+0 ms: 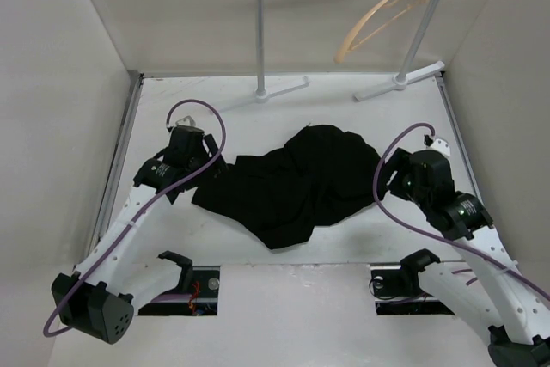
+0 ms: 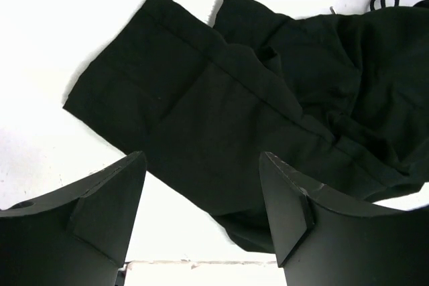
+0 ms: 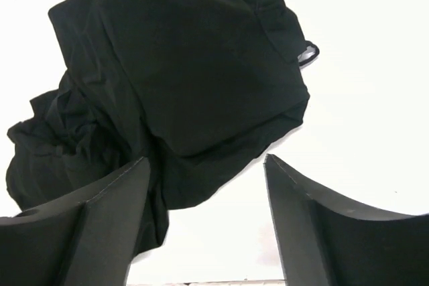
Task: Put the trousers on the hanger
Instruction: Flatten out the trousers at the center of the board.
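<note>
The black trousers (image 1: pixel 296 182) lie crumpled in a heap in the middle of the white table. The tan wooden hanger (image 1: pixel 382 13) hangs by its hook from the white rail at the back right. My left gripper (image 1: pixel 206 163) is open and empty, raised at the heap's left edge; its wrist view shows the trouser legs (image 2: pixel 221 112) just ahead of the fingers. My right gripper (image 1: pixel 388 180) is open and empty at the heap's right edge; its wrist view shows the bunched cloth (image 3: pixel 181 85) ahead and to the left.
A white metal rail stand (image 1: pixel 260 32) with two posts and feet stands at the back of the table. Beige walls close in the left, right and back. Two dark slots (image 1: pixel 193 288) sit at the near edge by the arm bases.
</note>
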{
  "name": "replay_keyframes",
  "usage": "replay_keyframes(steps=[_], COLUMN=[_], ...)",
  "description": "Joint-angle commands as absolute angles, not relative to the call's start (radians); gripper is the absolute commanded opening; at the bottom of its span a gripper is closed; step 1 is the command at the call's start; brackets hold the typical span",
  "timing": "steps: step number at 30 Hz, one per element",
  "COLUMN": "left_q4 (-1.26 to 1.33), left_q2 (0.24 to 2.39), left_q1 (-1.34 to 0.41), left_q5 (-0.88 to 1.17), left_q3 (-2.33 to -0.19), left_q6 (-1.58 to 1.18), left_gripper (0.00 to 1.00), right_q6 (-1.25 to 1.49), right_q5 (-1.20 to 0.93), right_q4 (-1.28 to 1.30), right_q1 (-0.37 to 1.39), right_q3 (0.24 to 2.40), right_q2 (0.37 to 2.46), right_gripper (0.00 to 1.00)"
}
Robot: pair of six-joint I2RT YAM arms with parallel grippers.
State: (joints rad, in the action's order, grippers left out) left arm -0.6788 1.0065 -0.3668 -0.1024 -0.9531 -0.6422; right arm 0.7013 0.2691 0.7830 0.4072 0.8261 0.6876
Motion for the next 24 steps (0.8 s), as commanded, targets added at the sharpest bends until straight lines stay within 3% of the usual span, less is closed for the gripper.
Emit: replay_keyframes(steps=[1,6,8,10,11,13,20,24], left_q4=[-0.657,-0.634,-0.621,-0.598,-0.586,-0.56,-0.497,-0.462], left_q2=[1.006,1.032,1.058,1.095,1.118,1.17,1.371,1.459], left_q1=[-0.337,-0.323,-0.337,-0.357,-0.366,-0.375,-0.38,-0.38], left_q5=[-0.064,-0.083,-0.104,-0.121,-0.121,-0.127,-0.114,-0.123], left_q3=[-0.977,-0.96,-0.962,-0.968,-0.974,-0.989,-1.037,-1.046], left_q6=[-0.617,-0.621,-0.62,-0.615,-0.615,-0.614,-0.606,-0.606], left_gripper=[0.67,0.63,0.55,0.36,0.3,0.27,0.57,0.64], right_q6=[0.661,0.631,0.62,0.615,0.615,0.614,0.571,0.535], right_q5=[0.282,0.265,0.241,0.229,0.226,0.222,0.192,0.186], right_q4=[0.775,0.764,0.764,0.75,0.735,0.689,0.522,0.476], right_q1=[0.387,0.386,0.386,0.389,0.39,0.413,0.461,0.461], right_q3=[0.88,0.89,0.906,0.926,0.934,0.945,1.018,1.097], right_q2=[0.698,0.73,0.765,0.811,0.836,0.888,1.109,1.265], right_gripper=[0.68,0.18,0.09,0.08,0.09,0.14,0.66,0.75])
